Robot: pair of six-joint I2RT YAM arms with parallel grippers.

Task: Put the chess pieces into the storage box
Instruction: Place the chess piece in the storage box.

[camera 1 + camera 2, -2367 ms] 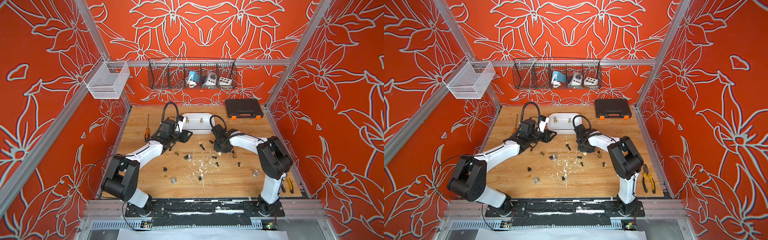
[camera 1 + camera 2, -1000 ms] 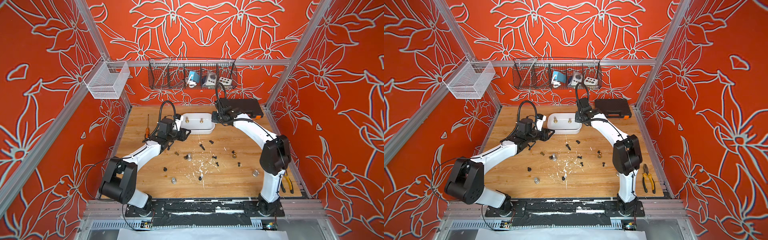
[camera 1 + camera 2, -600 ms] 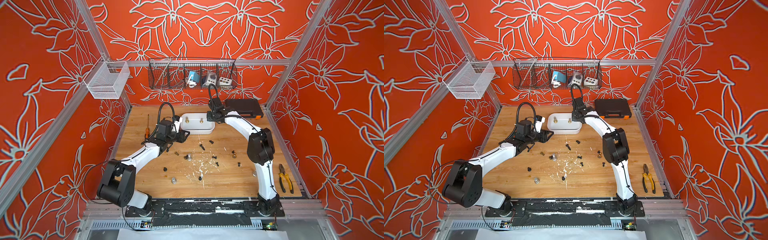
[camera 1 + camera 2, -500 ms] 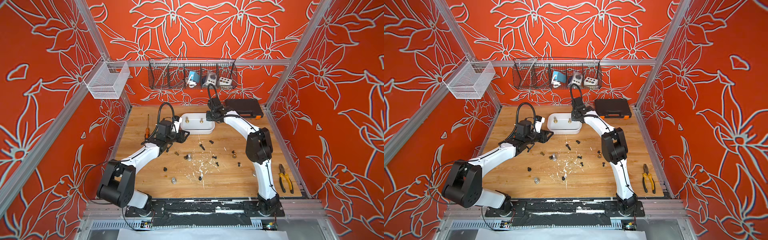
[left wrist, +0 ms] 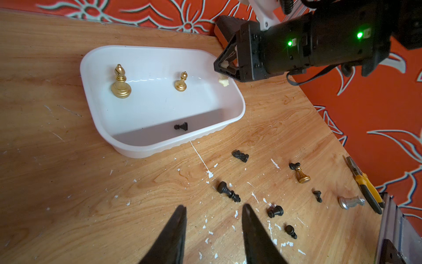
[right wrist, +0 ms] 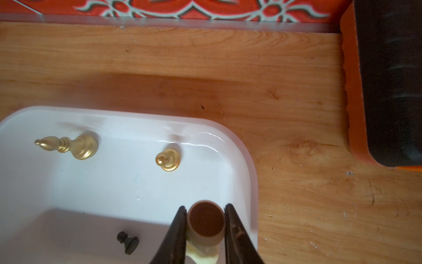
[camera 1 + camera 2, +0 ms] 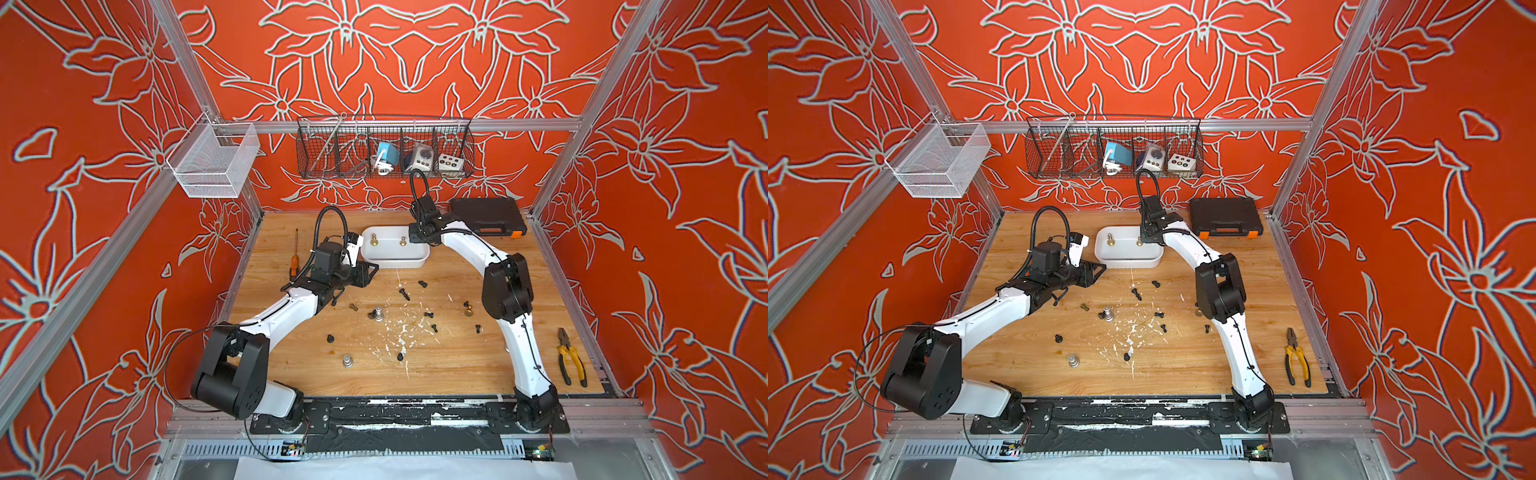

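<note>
Box [image 7: 395,262] sits at the table's [image 7: 457,374] twelve o'clock, holding two gold pieces [image 5: 120,82] and a black pawn [image 5: 181,126]. Right gripper [image 6: 205,206] pinches a cream piece [image 6: 206,222] over its three o'clock end, seemingly clear of the rim. Left gripper [image 5: 213,208] hangs part-open and empty at its eight o'clock.

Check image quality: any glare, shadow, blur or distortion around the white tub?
Right wrist view: the cream chess piece between the jaws looks soft-focused; a glare streak lines one wall of the white shallow plastic tub, and shadow darkens part of its floor. Left wrist view: sharp, though wide-angle stretch skews the tub. Both top views: even light, sharp.
</note>
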